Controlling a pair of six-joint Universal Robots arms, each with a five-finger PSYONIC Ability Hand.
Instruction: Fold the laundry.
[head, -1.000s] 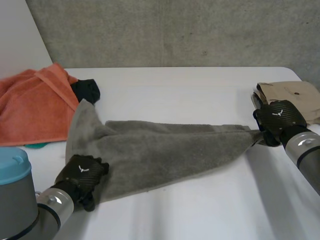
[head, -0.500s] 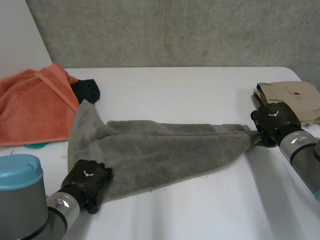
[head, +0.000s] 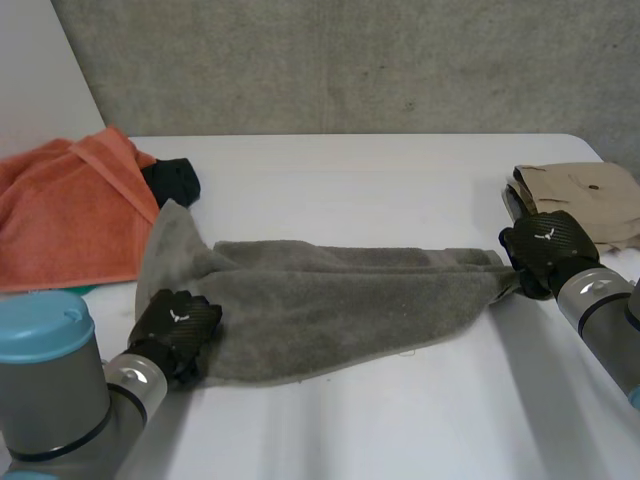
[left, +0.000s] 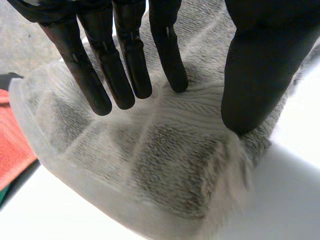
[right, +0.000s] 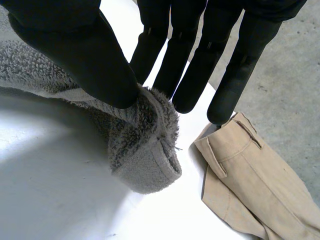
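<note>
Grey towel (head: 330, 305) lies stretched in a long band across the white table (head: 400, 430), running from my left hand (head: 175, 325) to my right hand (head: 545, 243). It is wide at the left end and drawn to a narrow point at the right.

Left hand, wrist view: my fingers (left: 125, 65) are nearly straight with their tips down on the pile of the grey towel (left: 165, 165), and the thumb (left: 255, 65) presses into the cloth opposite them. A ridge of towel is gathered between the two, so I read this as a pinch at the near left corner, with the hem curving just beyond the fingertips.

Right hand, wrist view: my thumb (right: 75, 50) and fingers (right: 185, 70) are closed on the towel's far right corner (right: 145, 150). The thick folded tip droops below the thumb, above the table.

Surroundings:
- Tan trousers (head: 590, 195) lie folded just beside the right hand at the table's right edge, near the held corner in the wrist view (right: 250, 185) but apart from it.
- An orange towel (head: 60, 215) is heaped at the left edge, with a small black garment (head: 172, 180) against it. The grey towel's upper left corner reaches up close to both.
</note>
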